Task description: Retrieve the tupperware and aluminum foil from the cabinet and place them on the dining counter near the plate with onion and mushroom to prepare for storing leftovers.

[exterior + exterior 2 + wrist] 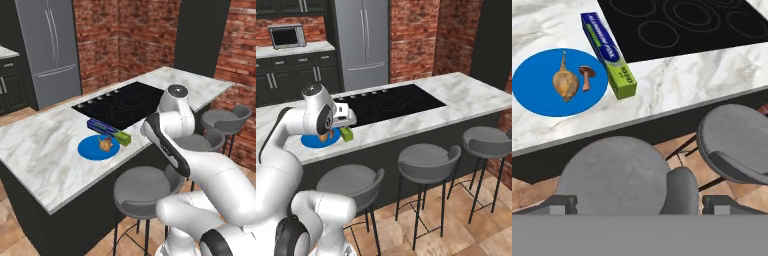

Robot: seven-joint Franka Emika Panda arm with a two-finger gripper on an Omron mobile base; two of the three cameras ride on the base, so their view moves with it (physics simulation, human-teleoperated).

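On the marble dining counter, in front of the black cooktop, the aluminum foil already lies just right of the blue plate holding the onion and mushroom. No tupperware is on the counter, so I judge half the task remains. The gripper hangs spread and empty over the near stools.

- One blue plate is seen.
- One onion and one mushroom are counted on it.
- One aluminum foil carton is counted.
- Three grey stools are counted.
- One cooktop is seen.
- One fridge and one microwave are seen.
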